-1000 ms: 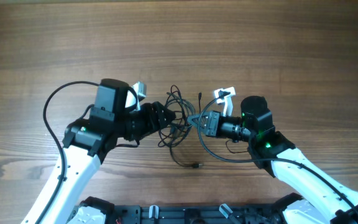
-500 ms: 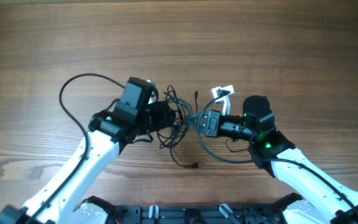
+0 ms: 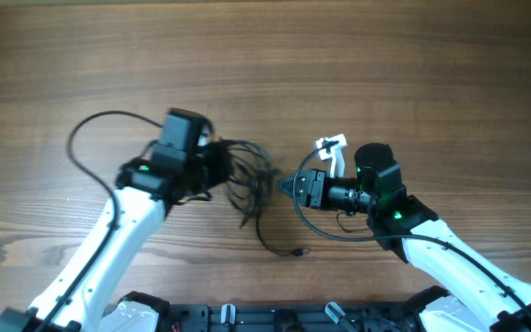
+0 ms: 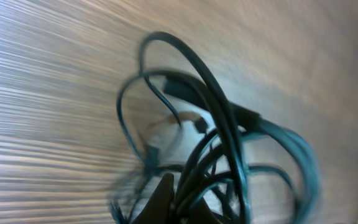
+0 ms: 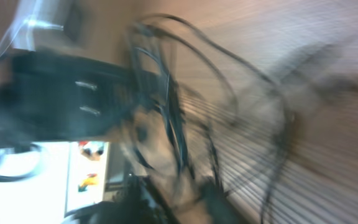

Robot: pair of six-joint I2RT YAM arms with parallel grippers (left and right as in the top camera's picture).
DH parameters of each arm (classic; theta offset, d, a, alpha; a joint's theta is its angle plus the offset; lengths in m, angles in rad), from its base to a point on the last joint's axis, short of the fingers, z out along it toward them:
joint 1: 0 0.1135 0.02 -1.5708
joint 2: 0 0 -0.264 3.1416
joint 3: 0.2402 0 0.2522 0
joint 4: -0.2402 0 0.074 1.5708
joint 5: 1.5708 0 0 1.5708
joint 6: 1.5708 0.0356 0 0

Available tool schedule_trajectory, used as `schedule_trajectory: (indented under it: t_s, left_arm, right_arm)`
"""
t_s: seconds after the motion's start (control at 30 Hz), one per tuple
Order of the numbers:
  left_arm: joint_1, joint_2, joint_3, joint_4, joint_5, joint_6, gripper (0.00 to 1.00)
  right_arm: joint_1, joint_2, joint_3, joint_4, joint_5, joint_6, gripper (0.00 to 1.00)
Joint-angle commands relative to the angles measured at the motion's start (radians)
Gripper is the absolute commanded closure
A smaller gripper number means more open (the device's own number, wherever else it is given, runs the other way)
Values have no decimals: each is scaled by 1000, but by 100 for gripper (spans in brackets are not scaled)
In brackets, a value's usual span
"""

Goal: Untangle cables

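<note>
The left claw [image 3: 218,166] is clamped together on the cables [image 3: 252,169]. A second ago it was half apart and closing on the bundle. Since then it has swung away from the right claw [image 3: 289,183] and dragged the tangle with it. The cords now stretch out from its tips toward the right claw instead of lying bunched between the two.

The right claw had been pinched on the near side of the bundle. Its nose now points at the cords from just beside them, and I cannot tell from any view whether its fingers are apart or still gripping a strand. My reading is a handover: the knot is now carried by the left claw, and the right is free to go after a single strand.

Further out, one loose cord trails from the bundle toward the robot and ends in a small plug [image 3: 300,251] lying on the worktop [image 3: 385,74], below the right claw. That free end looks like the natural one to pull next.

Only the overhead view shows both claws, the gap between them and the trailing plug. The left wrist view instead shows the loops [image 4: 225,115] fanning out from its own tips, lifted off the wood, with several strands crossing. The right wrist view is smeared with motion, showing only dark cords ahead and the other arm's black housing behind them.
</note>
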Motion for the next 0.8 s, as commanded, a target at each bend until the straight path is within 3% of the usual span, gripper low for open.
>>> schedule_trajectory:
  t_s: [0.0, 0.07, 0.17, 0.27, 0.43, 0.57, 0.77]
  left_arm:
    - [87, -72, 14, -11, 53, 2, 96]
    - [119, -94, 14, -10, 125, -10, 96]
    - [138, -105, 14, -22, 139, -149, 96]
    - [141, -105, 14, -29, 139, -364, 96]
    - [140, -105, 14, -29, 143, -611, 96]
    - [140, -108, 14, -24, 253, -676, 96]
    - [140, -159, 14, -25, 314, -679, 96]
  right_arm:
    - [0, 6, -2, -79, 112, -24, 24]
    - [1, 6, -2, -94, 105, -23, 12]
    - [8, 6, -2, -79, 60, -24, 2]
    - [36, 6, -2, -49, 32, -27, 0]
    - [127, 6, -2, 14, 85, -38, 0]
    - [196, 7, -2, -1, 304, 8, 0]
    - [249, 43, -2, 40, 537, 98, 1]
